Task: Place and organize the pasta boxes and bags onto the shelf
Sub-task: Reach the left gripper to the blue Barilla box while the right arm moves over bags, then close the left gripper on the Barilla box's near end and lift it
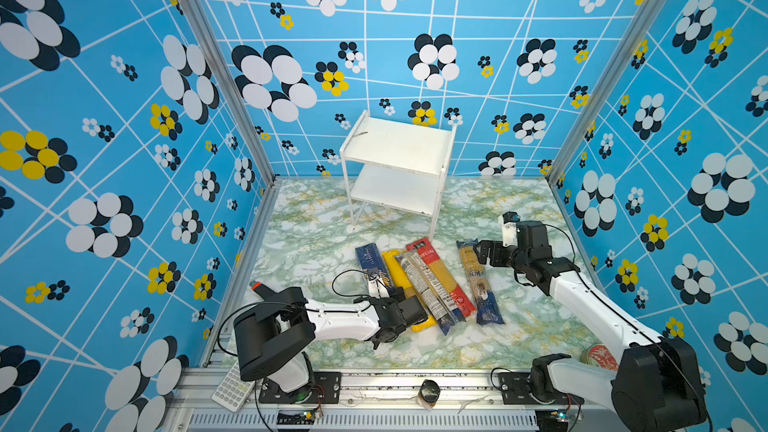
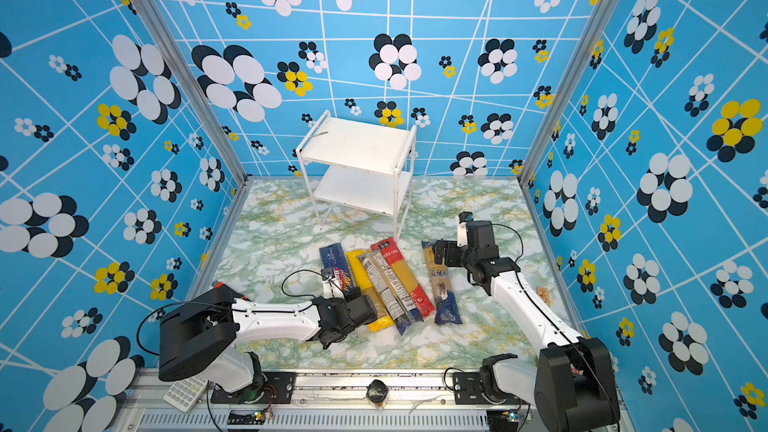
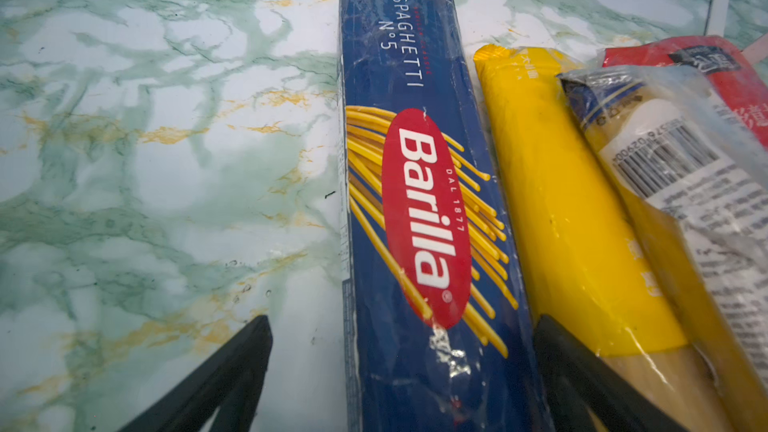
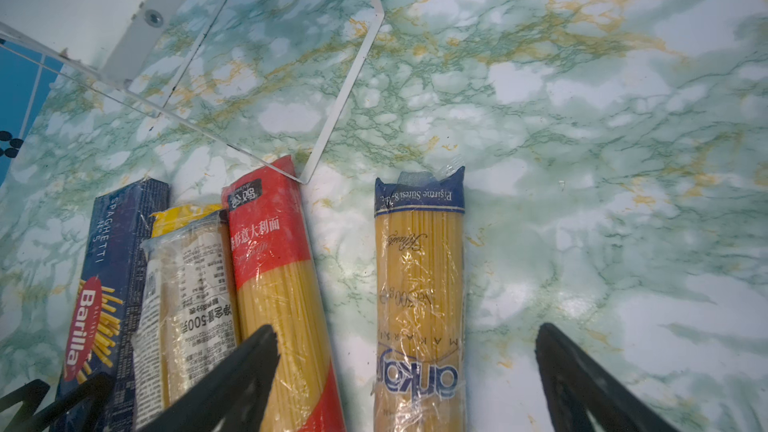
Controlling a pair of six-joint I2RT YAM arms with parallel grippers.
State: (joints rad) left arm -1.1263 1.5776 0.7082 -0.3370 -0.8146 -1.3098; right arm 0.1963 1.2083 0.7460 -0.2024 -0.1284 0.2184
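Green-veined marble covers the desk [image 1: 307, 243]. All five packs lie flat on it in front of the shelf [image 1: 399, 147], whose two boards carry nothing yet. Four packs form a touching, partly overlapping group. The Barilla box [image 3: 415, 201] is at its left end, with the yellow bag [image 3: 561, 222] against it. The gold-labelled bag [image 4: 419, 284] lies apart on the right.

State of the left tool [image 3: 401, 322]: spread fully, pinching nothing. In the left wrist view the box runs straight away between its fingers, with its long axis roughly toward the shelf, so the jaws span the short width. One finger is over bare desk and the other is at the seam with the yellow bag. I judge that seam the critical clearance.

State of the right tool [image 4: 405, 329]: spread and empty, aligned lengthwise over the gold-labelled bag. One finger overlaps the red-ended bag [image 4: 274, 284] in view. It is well above its pack; I cannot tell the left tool's height above the box.

Nearer arm: left for the box, right for the gold-labelled bag.
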